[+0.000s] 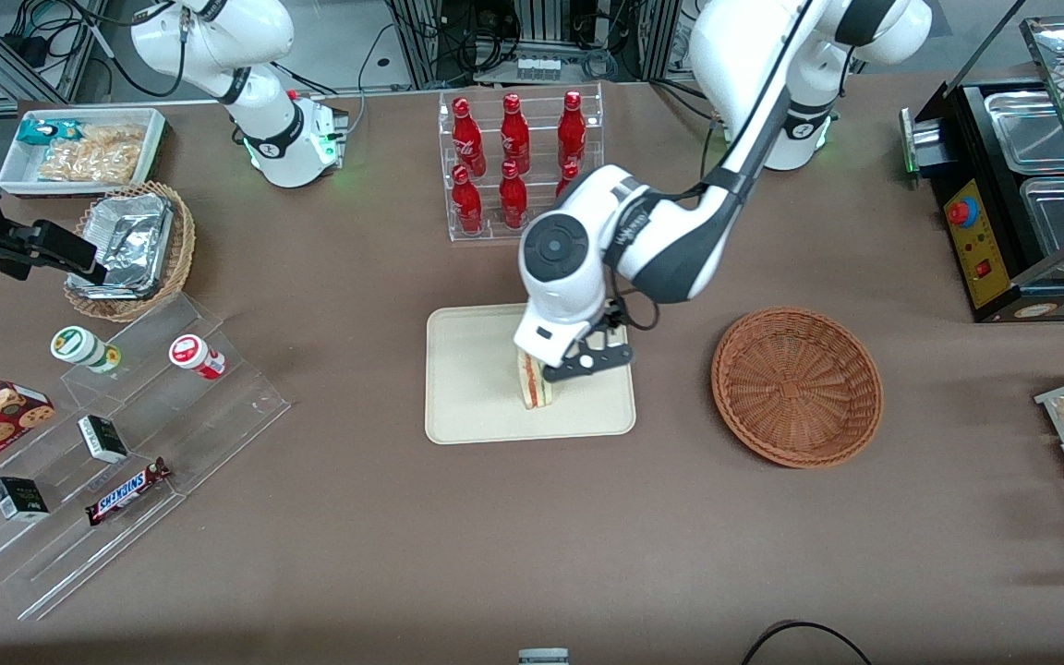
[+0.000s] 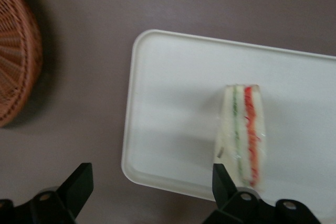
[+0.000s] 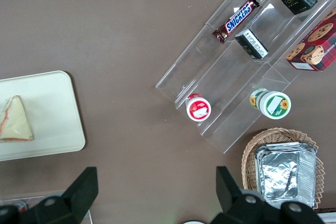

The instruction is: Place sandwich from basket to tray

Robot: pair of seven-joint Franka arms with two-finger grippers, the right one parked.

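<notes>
The sandwich [image 1: 537,383] stands on its edge on the tray [image 1: 477,406], near the middle, released. Well above it the gripper [image 2: 152,192] hangs with fingers spread wide. Best to stay clear, so neither finger tips the wedge over. The basket [image 1: 797,385] sits empty, toward the working arm's end.

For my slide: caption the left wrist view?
Open gripper above triangular layered sandwich standing on cream rectangular tray.
</notes>
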